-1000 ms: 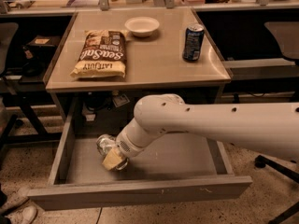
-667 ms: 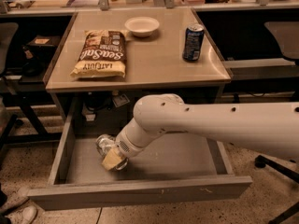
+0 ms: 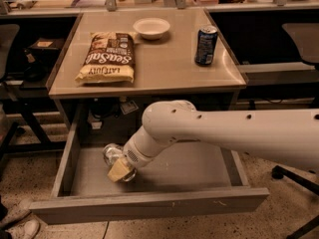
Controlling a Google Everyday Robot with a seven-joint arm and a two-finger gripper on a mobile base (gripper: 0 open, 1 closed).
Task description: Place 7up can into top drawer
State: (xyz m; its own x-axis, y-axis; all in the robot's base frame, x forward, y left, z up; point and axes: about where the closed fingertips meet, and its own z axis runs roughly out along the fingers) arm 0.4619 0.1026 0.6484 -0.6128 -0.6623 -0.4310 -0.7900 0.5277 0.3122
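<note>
The top drawer (image 3: 149, 205) is pulled out wide under the tan-topped desk. My white arm reaches down into it from the right. The gripper (image 3: 119, 168) is low inside the drawer's left half, at a pale silvery 7up can (image 3: 111, 153) that lies on its side on the drawer floor. The can's shiny end points to the back left. The gripper's yellowish fingers (image 3: 118, 169) are against the can's near end.
On the desk top (image 3: 164, 63) lie a brown chip bag (image 3: 106, 57), a white bowl (image 3: 151, 27) and a dark blue can (image 3: 206, 45). Office chairs stand at the left (image 3: 10, 83) and right (image 3: 301, 44). Shelving and cables fill the back.
</note>
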